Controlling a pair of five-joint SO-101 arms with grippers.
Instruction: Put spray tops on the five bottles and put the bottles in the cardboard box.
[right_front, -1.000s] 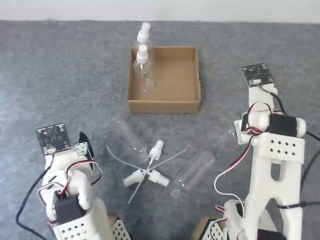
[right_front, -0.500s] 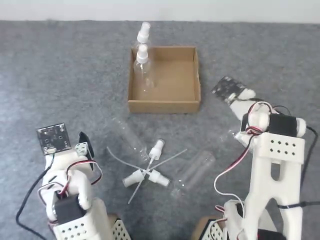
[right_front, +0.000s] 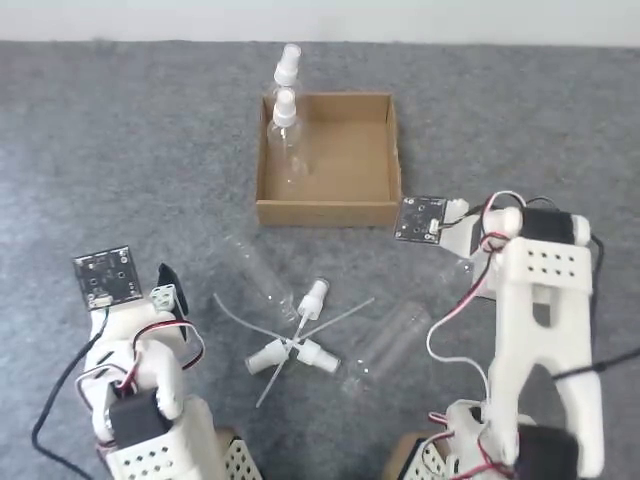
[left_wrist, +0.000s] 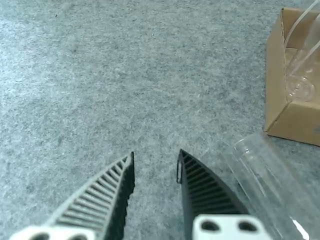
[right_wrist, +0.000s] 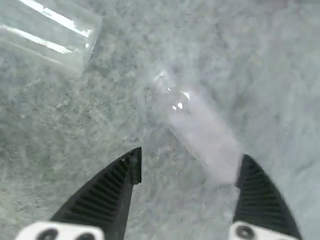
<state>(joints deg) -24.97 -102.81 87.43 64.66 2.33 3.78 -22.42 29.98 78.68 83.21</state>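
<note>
Bottle (right_wrist: 200, 125) lies on the surface (right_wrist: 75, 125) between the right fingers (right_wrist: 115, 190).
They gape wide and empty, likely to straddle it for a grasp; left fingers (left_wrist: 202, 187) sit slightly parted, empty, another bottle (left_wrist: 270, 175) just beside.

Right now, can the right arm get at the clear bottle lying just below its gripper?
Probably yes. The right gripper hangs open above the clear bottle, which lies flat in line with the gap between its fingers, with nothing over it. A second bottle lies apart from it.
</note>
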